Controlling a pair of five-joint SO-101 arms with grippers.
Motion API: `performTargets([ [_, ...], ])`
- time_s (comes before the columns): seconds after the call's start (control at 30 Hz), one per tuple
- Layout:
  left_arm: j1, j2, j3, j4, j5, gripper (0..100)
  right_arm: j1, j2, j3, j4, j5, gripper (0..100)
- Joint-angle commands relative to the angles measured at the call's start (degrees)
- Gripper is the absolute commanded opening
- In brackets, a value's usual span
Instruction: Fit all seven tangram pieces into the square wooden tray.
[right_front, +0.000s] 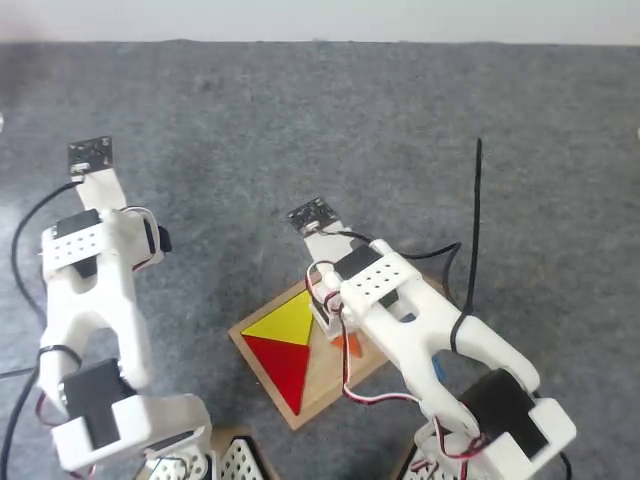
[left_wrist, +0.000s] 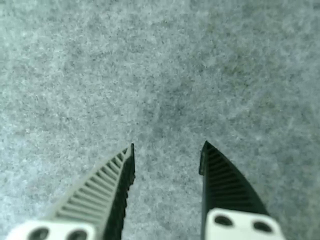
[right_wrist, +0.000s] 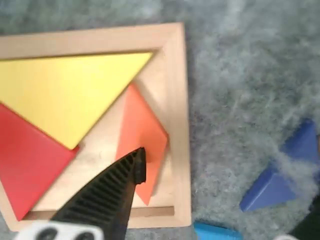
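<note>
The square wooden tray (right_front: 262, 377) lies on the grey carpet in front of the arm on the right. In it are a yellow triangle (right_front: 285, 320), a red triangle (right_front: 285, 365) and an orange parallelogram (right_wrist: 142, 132). My right gripper (right_front: 338, 330) hangs over the tray's rim (right_wrist: 180, 100), open, and one black finger (right_wrist: 115, 190) has its tip on the orange piece. A dark blue piece (right_wrist: 272, 187) and a light blue piece (right_wrist: 215, 232) lie on the carpet just outside the tray. My left gripper (left_wrist: 167, 147) is open over bare carpet, well to the left of the tray.
Grey carpet (right_front: 350, 130) covers the whole table, with wide free room behind and to the left of the tray. A black cable (right_front: 475, 230) rises beside the right arm. The arm bases stand at the near edge.
</note>
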Motion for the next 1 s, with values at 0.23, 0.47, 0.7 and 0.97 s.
performTargets([
  [0.23, 0.0, -0.88, -0.31, -0.7, 0.88, 21, 1.36, -0.22, -0.53, -1.89, 5.27, 47.2],
  [0.47, 0.0, -0.88, -0.31, -0.79, 0.88, 21, 3.38, -1.54, -1.05, 2.77, 5.63, 47.2],
  [0.7, 0.0, -0.88, -0.4, -0.88, 0.88, 21, -7.25, -8.22, 3.43, 3.47, 5.63, 47.2],
  [0.97, 0.0, -0.88, -0.4, -0.88, 0.88, 21, -6.81, -8.66, 9.58, 3.38, 8.79, 47.2],
])
